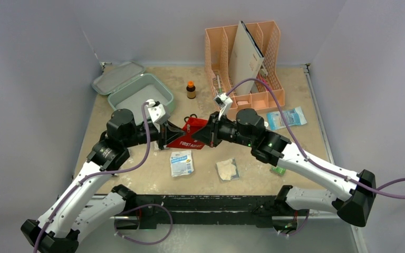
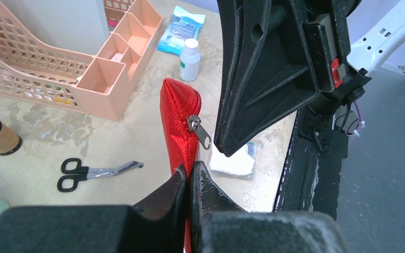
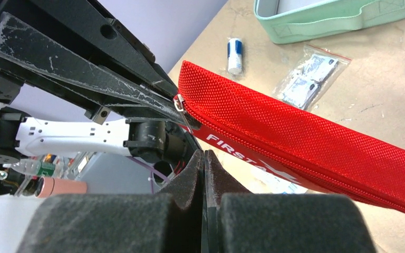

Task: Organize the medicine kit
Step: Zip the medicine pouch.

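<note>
The left fingers [image 2: 174, 190] are clenched on one end of the red first-aid pouch [image 2: 178, 113]. They hold it on edge over the desk [image 1: 253, 176], I'd guess to present its zipper pull [image 2: 200, 132] to the right fingers [image 3: 190, 168], which are pressed shut beside it; whether they pinch it I cannot tell. Beyond, at the far left, the medicine kit [image 1: 137, 96] lies open.

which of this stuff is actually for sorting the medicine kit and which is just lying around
For the job, likely: green case, red pouch, brown bottle, white bottle, scissors, white packet, blue packet.

Just lying about, it seems: orange organizer, white folder standing in it.
</note>
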